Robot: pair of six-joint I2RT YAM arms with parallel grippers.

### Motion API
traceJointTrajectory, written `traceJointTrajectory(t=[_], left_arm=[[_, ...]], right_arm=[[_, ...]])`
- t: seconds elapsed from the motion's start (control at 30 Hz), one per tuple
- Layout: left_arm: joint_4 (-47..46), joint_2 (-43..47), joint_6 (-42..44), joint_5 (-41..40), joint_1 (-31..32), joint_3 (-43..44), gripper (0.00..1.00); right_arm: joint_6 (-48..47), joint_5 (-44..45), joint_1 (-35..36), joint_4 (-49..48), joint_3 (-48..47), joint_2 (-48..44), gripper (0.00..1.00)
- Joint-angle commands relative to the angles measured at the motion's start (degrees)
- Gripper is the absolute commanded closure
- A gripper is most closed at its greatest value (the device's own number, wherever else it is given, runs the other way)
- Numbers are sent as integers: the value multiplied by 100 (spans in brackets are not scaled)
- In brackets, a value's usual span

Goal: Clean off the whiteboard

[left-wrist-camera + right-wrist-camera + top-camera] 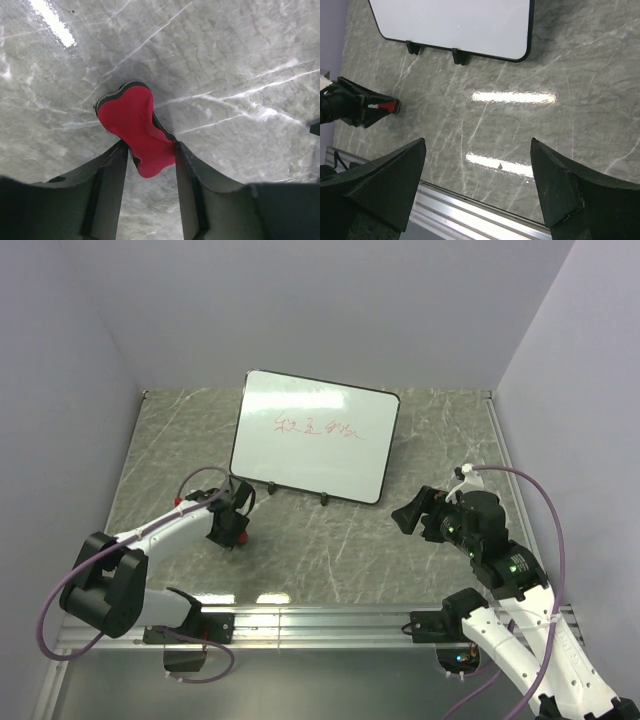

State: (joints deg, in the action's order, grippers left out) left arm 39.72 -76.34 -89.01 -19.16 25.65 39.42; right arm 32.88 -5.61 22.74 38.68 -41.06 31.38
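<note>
Whiteboard [315, 435] stands propped on its feet toward the far side of the surface [330, 550], red writing across it | left end effector [151, 150]: we see it opening around the red eraser [131, 117], which touches the surface | right end effector [477, 145]: spread wide, holding nothing

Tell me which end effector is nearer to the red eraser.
Left. The left end effector is partly open around the eraser, low on the table. The right end effector is open and empty, far off to the side.
</note>
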Motion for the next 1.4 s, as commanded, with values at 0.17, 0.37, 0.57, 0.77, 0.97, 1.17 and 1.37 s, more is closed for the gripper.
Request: traceJointTrajectory(t=[0.17, 0.37, 0.57, 0.77, 0.97, 1.17, 1.37], left_arm=[[-9, 249, 340, -132, -165, -198, 18], [334, 760, 121, -334, -165, -136, 3], [518, 778, 191, -475, -165, 144, 7], [545, 936, 165, -536, -174, 276, 13], [554, 568, 156, -449, -218, 356, 13], [545, 84, 235, -246, -280, 365, 16], [247, 119, 402, -194, -455, 145, 32]], right_arm=[[-89, -28, 37, -88, 10, 26, 9], [-72, -11, 46, -123, 36, 62, 9], [-28, -37, 46, -141, 107, 53, 10], [7, -37, 46, -167, 159, 53, 10], [16, -28, 46, -132, 160, 53, 11], [25, -28, 46, -124, 160, 61, 11], [51, 7, 46, -115, 177, 18, 11]])
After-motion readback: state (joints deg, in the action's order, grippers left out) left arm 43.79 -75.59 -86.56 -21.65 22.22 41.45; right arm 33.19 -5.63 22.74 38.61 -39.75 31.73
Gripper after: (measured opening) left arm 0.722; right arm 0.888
